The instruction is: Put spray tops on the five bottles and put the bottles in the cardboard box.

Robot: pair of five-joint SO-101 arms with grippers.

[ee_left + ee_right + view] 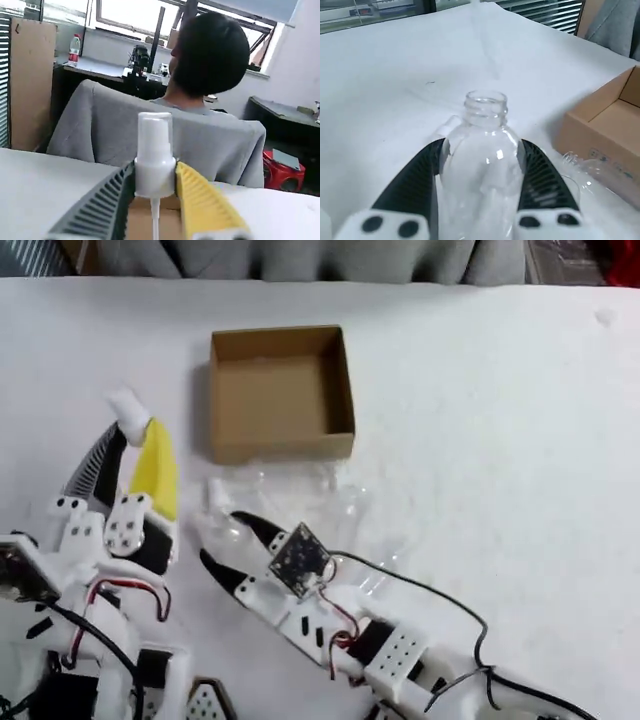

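My left gripper (135,430), with one grey and one yellow finger, is shut on a white spray top (127,408) left of the cardboard box (280,390). In the left wrist view the spray top (155,152) stands upright between the fingers of that gripper (155,175), its thin tube hanging down. My right gripper (222,537), with black fingers, is shut on a clear bottle (480,170) whose neck (486,104) is open. That bottle (222,525) lies in front of the box. The box (607,132) holds nothing that I can see.
More clear bottles (320,490) lie in a loose heap between the box and my right arm; one (590,175) lies against the box's wall. A small white piece (213,490) rests near them. White table (500,440) stretches to the right.
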